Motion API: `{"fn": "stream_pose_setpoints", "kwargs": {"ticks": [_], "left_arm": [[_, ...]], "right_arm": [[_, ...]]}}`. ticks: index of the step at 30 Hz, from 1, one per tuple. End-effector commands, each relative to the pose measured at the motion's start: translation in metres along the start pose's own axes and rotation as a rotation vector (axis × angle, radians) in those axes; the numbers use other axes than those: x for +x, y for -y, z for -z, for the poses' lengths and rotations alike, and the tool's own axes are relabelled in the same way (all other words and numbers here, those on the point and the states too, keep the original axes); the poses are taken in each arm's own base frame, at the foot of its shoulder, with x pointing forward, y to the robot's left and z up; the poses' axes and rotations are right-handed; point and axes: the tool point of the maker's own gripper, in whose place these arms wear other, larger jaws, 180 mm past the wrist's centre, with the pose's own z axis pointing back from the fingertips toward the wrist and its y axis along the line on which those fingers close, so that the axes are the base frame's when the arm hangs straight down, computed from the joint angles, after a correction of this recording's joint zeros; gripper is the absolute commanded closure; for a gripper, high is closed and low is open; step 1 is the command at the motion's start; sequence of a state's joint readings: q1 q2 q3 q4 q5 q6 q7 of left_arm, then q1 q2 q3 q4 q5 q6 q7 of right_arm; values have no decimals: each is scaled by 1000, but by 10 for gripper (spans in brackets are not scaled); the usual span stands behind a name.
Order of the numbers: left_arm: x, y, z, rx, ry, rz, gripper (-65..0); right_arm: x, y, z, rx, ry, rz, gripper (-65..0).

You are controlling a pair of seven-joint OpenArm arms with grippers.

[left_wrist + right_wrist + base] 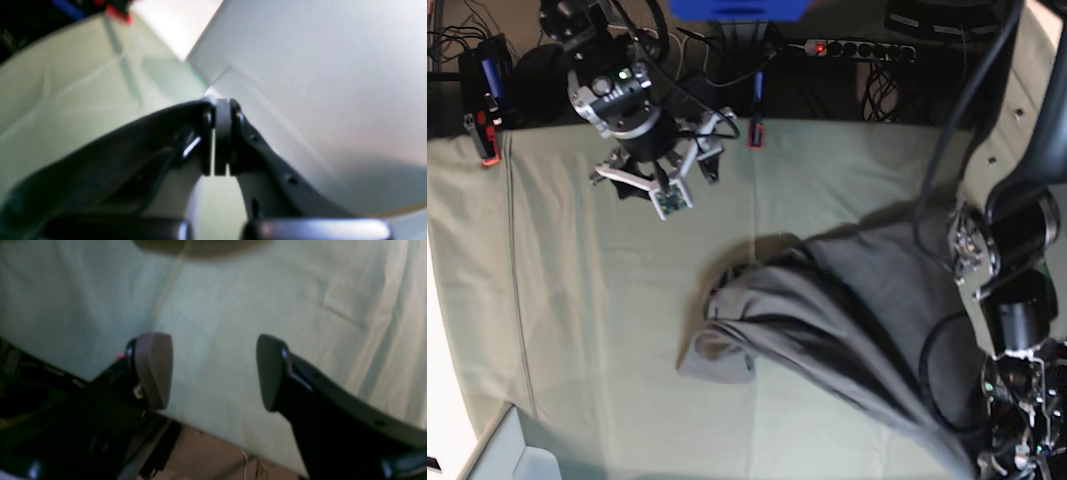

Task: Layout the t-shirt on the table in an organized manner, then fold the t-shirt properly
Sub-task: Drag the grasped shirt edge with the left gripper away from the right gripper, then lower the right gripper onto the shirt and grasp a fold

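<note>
The t-shirt (847, 320) is seen in the base view as a crumpled grey heap on the table (577, 300), in the half nearer the right edge. One part is drawn up and stretched towards the near right corner, where the left arm stands; the rest trails back in long folds towards the middle of the table. A bunched end, perhaps a sleeve, is laid flat on the cloth near the middle, closer to the near edge than to the far one.

The left gripper (221, 140) is shown closed in the left wrist view, its jaws pressed together with only a thin pale layer between the pads. Grey shirt fabric (317, 100) hangs from the fingertips down to the lower left of that view. The layer between the pads is taken to be a fold of the t-shirt, though the blur keeps the pinch itself from being seen sharply. In the base view the gripper itself is hidden among the arm's cables at the near right corner.

The right gripper (215, 371) is held wide open, and nothing is seen between its pads (155, 370). It is found near the far edge, left of the middle, well apart from the t-shirt, with only the green cloth under it. A red clamp (754, 132) is fixed to the far edge just beside it, and another (487, 135) near the far left corner.
</note>
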State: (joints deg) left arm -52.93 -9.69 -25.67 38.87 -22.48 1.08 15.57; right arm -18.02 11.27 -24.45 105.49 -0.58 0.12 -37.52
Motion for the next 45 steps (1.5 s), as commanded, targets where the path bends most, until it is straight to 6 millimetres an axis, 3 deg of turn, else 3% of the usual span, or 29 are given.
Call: {"fn": "stream_pose_setpoints", "kwargs": {"ticks": [1,4,8,10,13,15,19,21,26,29,32,38,41,43,45], "left_arm": [[40,13,1,-32,84,3,-18],[37,7,0,-25,55,8,-139],[7,-17,-5,9,-16,26,-388],[3,-33,-13,25,-6,50,-447],[-7,-59,-37,46,19,103,-441],[-17,-79,-63,56,38,160,-437],[-56,-133,-139,98,1,304,-437],[-73,-170,-178,155,-40,337,-437],[-114,-261,-258,336,-160,209,-437],[-143,-297,-284,413,-246,149,-437],[-157,-315,-288,454,-282,121,-437],[-161,-321,-263,468,-291,82,-435],[-151,-320,-252,462,-273,85,-418],[-146,-317,-245,454,-260,76,-329],[-141,-314,-239,450,-247,75,-191]], "right_arm": [[14,1,-3,2,50,-1,-403],[14,0,-3,2,51,0,-403],[17,-5,-2,13,56,10,-403],[20,-6,-2,13,64,13,-403],[22,-6,-2,15,70,14,-403],[24,-8,-1,18,75,18,-403],[29,-7,-1,15,88,20,-403],[31,-6,0,13,93,19,-403],[32,-7,0,15,95,19,-405],[32,-7,0,15,95,19,-406],[32,-7,0,15,95,19,-407],[49,2,5,-1,130,5,-408],[63,11,15,-17,148,-12,-409],[67,15,30,-22,136,-38,-409],[71,17,51,-20,110,-56,-409]]}}
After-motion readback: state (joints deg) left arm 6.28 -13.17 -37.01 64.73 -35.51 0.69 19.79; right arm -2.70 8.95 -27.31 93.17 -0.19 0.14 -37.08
